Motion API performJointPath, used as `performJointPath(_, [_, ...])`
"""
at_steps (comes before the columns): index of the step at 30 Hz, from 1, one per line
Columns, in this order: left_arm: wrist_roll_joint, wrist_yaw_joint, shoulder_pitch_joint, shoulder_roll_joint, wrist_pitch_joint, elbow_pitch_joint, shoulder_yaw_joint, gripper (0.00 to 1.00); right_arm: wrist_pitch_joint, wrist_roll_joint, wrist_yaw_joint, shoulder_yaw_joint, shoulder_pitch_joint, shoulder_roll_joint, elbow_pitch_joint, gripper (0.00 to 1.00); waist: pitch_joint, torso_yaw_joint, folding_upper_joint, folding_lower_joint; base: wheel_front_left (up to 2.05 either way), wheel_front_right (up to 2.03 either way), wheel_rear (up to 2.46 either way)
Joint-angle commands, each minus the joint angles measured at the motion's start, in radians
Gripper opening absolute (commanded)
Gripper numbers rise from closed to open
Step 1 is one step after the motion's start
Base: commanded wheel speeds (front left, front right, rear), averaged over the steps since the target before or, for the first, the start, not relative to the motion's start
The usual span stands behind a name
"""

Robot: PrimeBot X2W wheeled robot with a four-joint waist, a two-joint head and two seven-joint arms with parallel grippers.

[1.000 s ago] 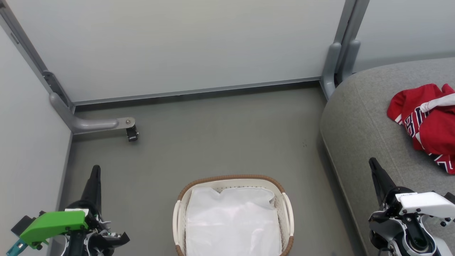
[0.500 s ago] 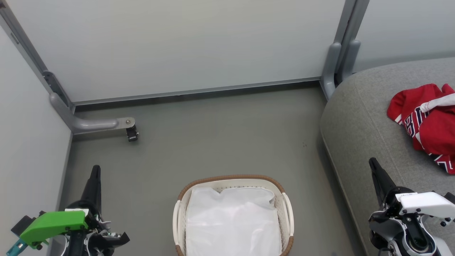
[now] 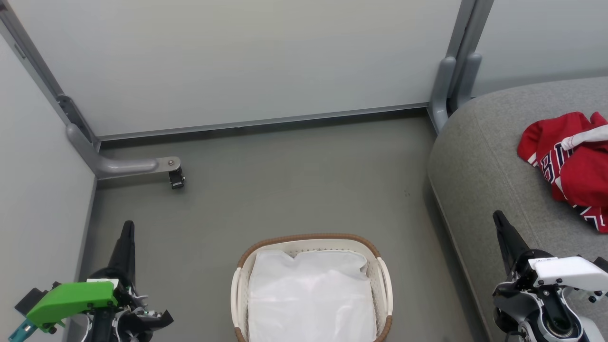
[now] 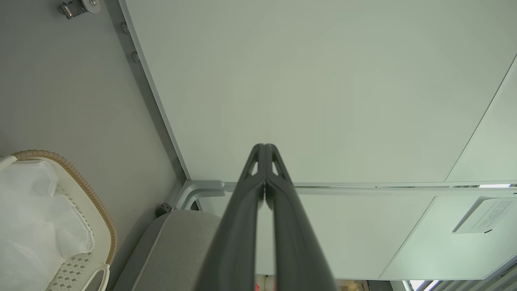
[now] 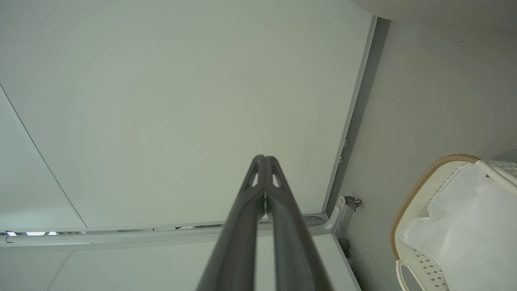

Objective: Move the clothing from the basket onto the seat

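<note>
Looking down from the head, the red clothing [image 3: 572, 161] lies heaped on the grey seat [image 3: 479, 161] at the right. Its long axis slants from upper left to lower right and runs off the view's right edge, lettering facing up; whether both garments are in the heap I cannot tell. The basket [image 3: 308, 236] stands on the floor at the lower middle, well apart from the heap, with no red showing on its white liner [image 3: 311, 294]. The left gripper [image 3: 127, 227] and right gripper [image 3: 497, 216] hover at either side, each pressed together on nothing, tips pointing away from the robot. In the left wrist view the fingers [image 4: 238, 226] meet at their tips before a pale wall panel, with the basket's woven rim at the left edge. In the right wrist view the fingers likewise touch at their tips, with the basket at the lower right. I judge the transfer not yet done; the next move calls for reaching for the red clothing on the seat.
</note>
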Motion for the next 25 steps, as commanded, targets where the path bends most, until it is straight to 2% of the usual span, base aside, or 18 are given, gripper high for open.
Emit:
performJointPath(1, [-0.003,-0.007,-0.011,0.007,0.004,-0.003,0.002,0.0,0.003,0.004,0.0,-0.002,0.01,-0.006,-0.004,0.0,0.0,0.0,0.0,0.0,0.0,0.0,0.0])
performJointPath(25, [-0.003,-0.007,-0.011,0.007,0.004,-0.003,0.002,0.0,0.003,0.004,0.0,-0.001,0.01,-0.006,-0.004,0.0,0.0,0.0,0.0,0.0,0.0,0.0,0.0])
